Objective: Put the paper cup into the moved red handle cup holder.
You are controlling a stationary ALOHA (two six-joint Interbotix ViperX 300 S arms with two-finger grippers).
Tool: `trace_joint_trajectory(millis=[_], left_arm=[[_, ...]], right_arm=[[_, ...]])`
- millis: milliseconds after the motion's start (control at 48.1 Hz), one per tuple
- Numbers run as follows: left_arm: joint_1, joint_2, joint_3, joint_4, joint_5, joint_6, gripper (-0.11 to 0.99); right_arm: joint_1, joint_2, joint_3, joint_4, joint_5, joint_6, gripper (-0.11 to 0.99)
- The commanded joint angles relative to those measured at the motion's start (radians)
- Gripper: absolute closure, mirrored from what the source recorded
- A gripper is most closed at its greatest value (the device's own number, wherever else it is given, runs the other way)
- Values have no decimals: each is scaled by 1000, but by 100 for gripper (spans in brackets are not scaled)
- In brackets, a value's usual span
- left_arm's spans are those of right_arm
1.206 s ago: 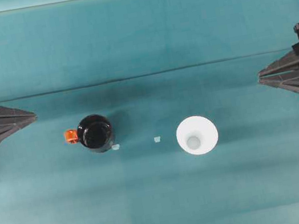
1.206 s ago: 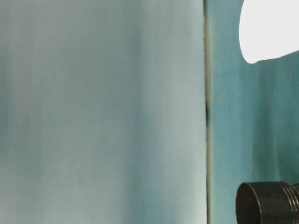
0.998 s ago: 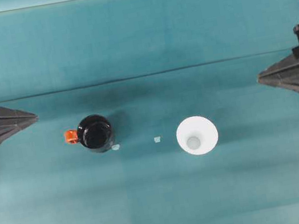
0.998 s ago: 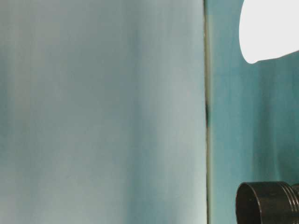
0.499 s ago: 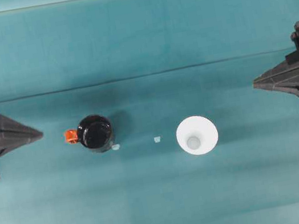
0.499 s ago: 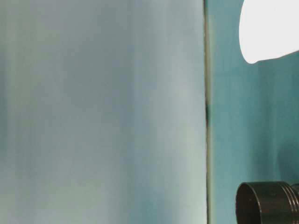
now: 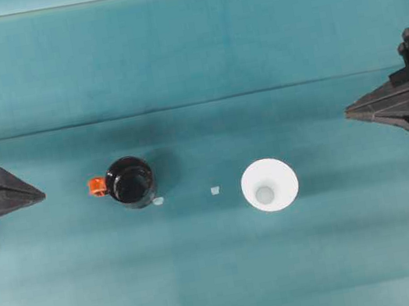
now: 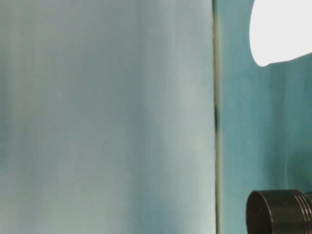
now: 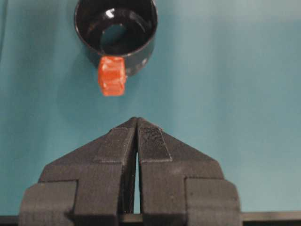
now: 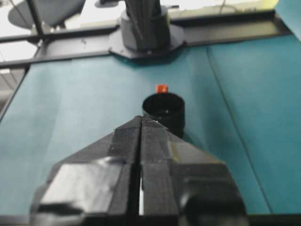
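At table level, paper cup (image 8: pixel 280 31) and red handle cup holder (image 8: pixel 278 212) — both cropped.

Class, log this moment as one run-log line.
left gripper shut | right gripper shut | white paper cup untouched | glossy black red-handled holder empty

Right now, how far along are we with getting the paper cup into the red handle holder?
Done: nothing visible. The paper cup stands alone on the teal cloth, apart from the red handle cup holder.
In hand: nothing. The left gripper and right gripper are shut and empty at the table's sides.
Left: moving the holder, grasping the cup, placing it inside.
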Motion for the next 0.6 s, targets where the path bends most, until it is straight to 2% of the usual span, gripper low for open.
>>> trace_joint_trajectory(millis=[0,229,312,374,520,582], left_arm=[[6,25,-25,3,-3,-2,85],[40,89,-57,3,6,-6,85],[52,114,-75,3,44,-6,85],[74,144,-84,3,100,-9,85],[80,186,-106,5,124,-3,84],[80,193,-112,5,117,-3,72]], right_arm=[[-2,6,-8,3,8,9,99],[-2,6,-8,3,9,9,99],[-2,5,-9,3,9,9,99],[-3,5,-9,3,9,9,99],[-3,5,-9,3,9,11,99],[-3,3,-9,5,9,9,99]])
